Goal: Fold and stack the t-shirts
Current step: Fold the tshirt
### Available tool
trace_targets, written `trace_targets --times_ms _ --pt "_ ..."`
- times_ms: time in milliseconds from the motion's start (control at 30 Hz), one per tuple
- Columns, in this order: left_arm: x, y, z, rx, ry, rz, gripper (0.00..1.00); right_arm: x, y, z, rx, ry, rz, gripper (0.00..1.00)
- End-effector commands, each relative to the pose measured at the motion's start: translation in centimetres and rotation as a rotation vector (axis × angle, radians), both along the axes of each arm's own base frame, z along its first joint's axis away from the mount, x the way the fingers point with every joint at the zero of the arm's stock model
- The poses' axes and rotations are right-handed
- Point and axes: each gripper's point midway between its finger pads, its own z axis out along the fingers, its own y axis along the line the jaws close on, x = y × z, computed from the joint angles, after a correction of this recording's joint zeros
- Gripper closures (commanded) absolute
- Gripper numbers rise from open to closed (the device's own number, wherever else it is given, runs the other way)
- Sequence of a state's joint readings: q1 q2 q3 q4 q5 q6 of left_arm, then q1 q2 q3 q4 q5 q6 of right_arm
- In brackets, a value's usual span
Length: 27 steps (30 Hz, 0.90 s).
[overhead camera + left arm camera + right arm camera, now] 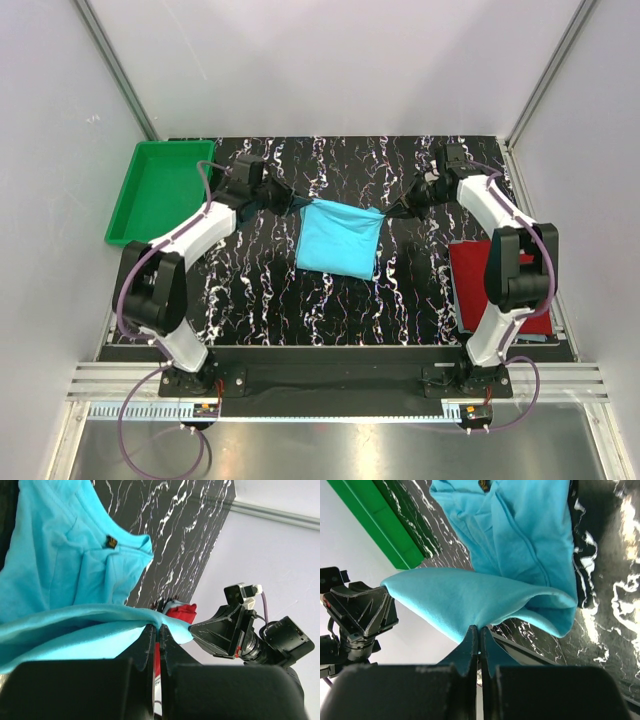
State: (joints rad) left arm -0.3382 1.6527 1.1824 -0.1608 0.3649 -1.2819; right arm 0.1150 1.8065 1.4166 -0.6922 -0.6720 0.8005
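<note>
Left gripper (296,203) is pinched shut on one upper corner of the turquoise t-shirt (340,238). The right gripper (393,211) is pinched likewise on the opposite corner. Both wrist views confirm it: fingertips pressed flat together, cloth caught between, no gap showing.

The shirt's top edge runs taut between the two grippers. The body drapes down from them toward the arm bases, its lower part resting on the black marbled table (260,285). A small dark neck label (111,542) shows below the left gripper, on cloth lying under the raised edge, so the shirt looks doubled over.

Judgement: the two-corner hold is there to keep the edge straight so the fold lands square. This looks like mid-fold, not finished.

The dark red t-shirt (468,290) lies folded, back from the right gripper and to its outer side, by that arm's base. It is well apart from the turquoise one and is probably the stacking spot. The green tray (160,195) sits to the outer side of the left gripper, not in play.

Risk: an uneven release would skew the fold.
</note>
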Motion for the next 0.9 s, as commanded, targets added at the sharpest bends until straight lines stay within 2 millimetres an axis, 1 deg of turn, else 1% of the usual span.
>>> trace_targets --times_ms 0,33,100,133,267,300,333,367,400,467,500,533,567,600,633,667,700,733,767,800,833,867 --pt "2.5 -0.6 2.8 -0.048 -0.1 -0.03 1.0 2.4 -0.1 1.2 0.043 -0.062 0.027 1.0" --pt "2.8 -0.6 2.8 -0.048 -0.102 -0.03 1.0 2.6 -0.1 1.1 0.046 -0.059 0.029 1.0" --pt "3.7 -0.5 2.1 -0.044 -0.091 -0.023 1.0 3.3 -0.1 1.0 0.056 -0.062 0.029 1.0" --pt "4.0 -0.4 1.9 -0.045 -0.087 -0.022 1.0 3.8 -0.1 0.3 0.056 -0.049 0.03 1.0" --pt "5.7 -0.3 0.5 -0.042 -0.066 -0.017 1.0 4.9 0.0 -0.7 0.056 -0.039 0.035 0.99" --pt "6.0 -0.1 0.2 -0.038 -0.066 -0.015 1.0 5.3 -0.2 -1.2 0.055 -0.035 0.037 0.98" --pt "6.3 -0.2 0.0 -0.035 -0.066 -0.017 1.0 5.6 -0.2 -1.4 0.055 -0.037 0.036 0.98" --pt "6.9 0.0 0.2 -0.033 -0.077 -0.014 0.99 5.8 -0.2 -1.7 0.054 -0.03 0.036 0.98" --pt "7.4 0.1 -0.8 -0.027 -0.066 -0.015 0.99 6.4 -0.3 -2.2 0.055 -0.031 0.039 0.98" --pt "8.2 0.3 -1.1 -0.031 -0.067 -0.015 0.99 7.0 -0.4 -2.8 0.05 -0.03 0.038 0.96" --pt "8.7 0.4 -2.2 -0.026 -0.052 -0.012 0.98 7.7 -0.4 -3.4 0.044 -0.03 0.037 0.95" --pt "9.2 0.4 -2.4 -0.029 -0.06 -0.015 0.94 8.1 -0.6 -3.8 0.04 -0.029 0.034 0.95" --pt "9.8 0.4 -2.3 -0.036 -0.071 -0.02 0.93 8.5 -0.7 -4.1 0.038 -0.025 0.029 0.95" --pt "10.3 0.2 -2.7 -0.038 -0.074 -0.035 0.92 9.3 -1.0 -4.0 0.042 -0.032 0.016 0.94" --pt "10.7 0.0 -4.4 -0.04 -0.047 -0.058 0.86 9.8 -1.3 -4.9 0.045 -0.015 0.004 0.9" --pt "11.7 -0.2 -4.0 -0.044 -0.062 -0.072 0.85 10.3 -1.3 -4.9 0.047 -0.023 0.004 0.86" --pt "12.1 -0.2 -4.6 -0.026 -0.062 -0.089 0.84 11.7 -1.6 -5.5 0.034 -0.037 -0.008 0.83" --pt "12.6 0.1 -6.4 -0.007 -0.038 -0.082 0.8 12.5 -1.8 -6.0 0.03 -0.042 -0.015 0.79" --pt "13.6 0.2 -6.4 0.004 -0.061 -0.082 0.68 13.3 -2.1 -6.4 0.033 -0.047 -0.02 0.73" --pt "14.1 0.1 -6.6 0.013 -0.082 -0.118 0.66 14.7 -2.5 -7.5 0.032 -0.045 -0.028 0.71" --pt "15.3 0.2 -7.1 0.033 -0.067 -0.132 0.63 15.7 -3.7 -7.7 0.033 -0.051 -0.05 0.69" --pt "15.8 0.4 -6.9 0.077 -0.097 -0.164 0.61 17.2 -3.7 -6.5 0.022 -0.112 -0.043 0.63"
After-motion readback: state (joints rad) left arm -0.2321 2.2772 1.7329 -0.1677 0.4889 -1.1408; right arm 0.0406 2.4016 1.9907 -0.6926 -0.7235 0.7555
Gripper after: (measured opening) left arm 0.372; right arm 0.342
